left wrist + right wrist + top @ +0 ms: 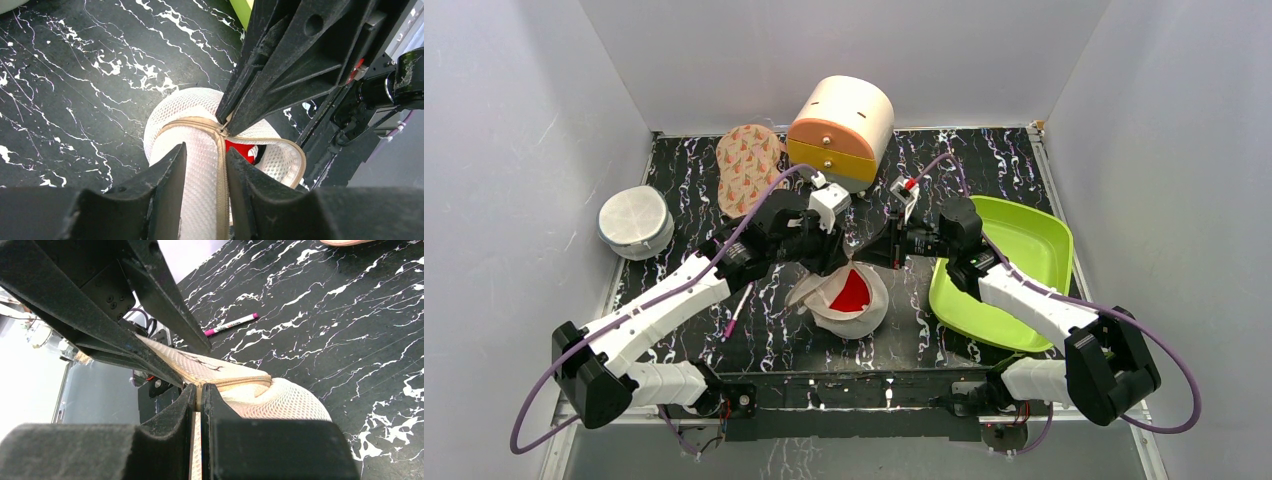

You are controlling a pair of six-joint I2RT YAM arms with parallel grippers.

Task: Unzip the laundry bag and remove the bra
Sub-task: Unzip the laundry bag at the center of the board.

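Observation:
The laundry bag (pixel 844 305), a pale mesh dome with a beige zip rim, lies at the table's middle with its zip partly open. The red bra (pixel 852 292) shows inside the opening and also in the left wrist view (pixel 239 149). My left gripper (pixel 830 264) is closing on a fold of the bag's mesh and zip rim (pixel 200 165). My right gripper (pixel 865 257) is shut on the zip pull at the rim (pixel 200 389). In the left wrist view its fingers (pixel 260 95) pinch the slider where the zip splits. Both grippers meet just above the bag.
A green tray (pixel 1034 240) stands to the right of the bag. A round peach and yellow drawer box (pixel 841 128) and a carrot-print pad (pixel 746 165) stand at the back. A white round mesh case (pixel 636 222) is at the left. A pink pen (pixel 736 312) lies left of the bag.

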